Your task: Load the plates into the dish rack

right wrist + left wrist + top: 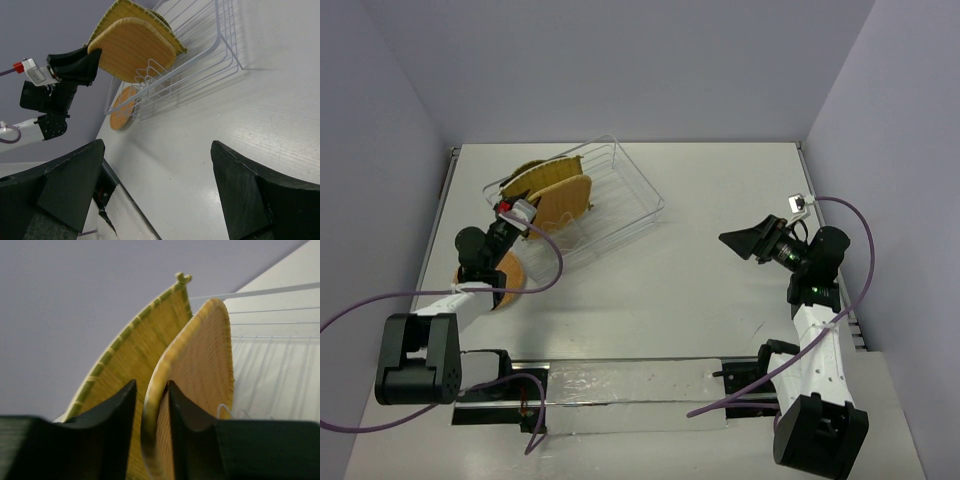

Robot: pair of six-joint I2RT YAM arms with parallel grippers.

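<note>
The wire dish rack [625, 195] sits at the back left of the table. A yellow bamboo plate [132, 347] and a rounded-square orange woven plate [200, 365] stand upright in its slots. My left gripper [151, 385] straddles the orange plate's rim: the right finger touches it, while a narrow gap shows at the left finger. A round orange woven plate [508, 278] lies on the table by the rack's near end, partly under my left arm. My right gripper [750, 240] hangs wide open and empty over the table's right side.
Walls close the table at the back, left and right. A clear plastic strip [620, 385] runs along the near edge between the arm bases. Purple cables [555, 260] loop off both arms. Bare tabletop [720, 200] lies right of the rack.
</note>
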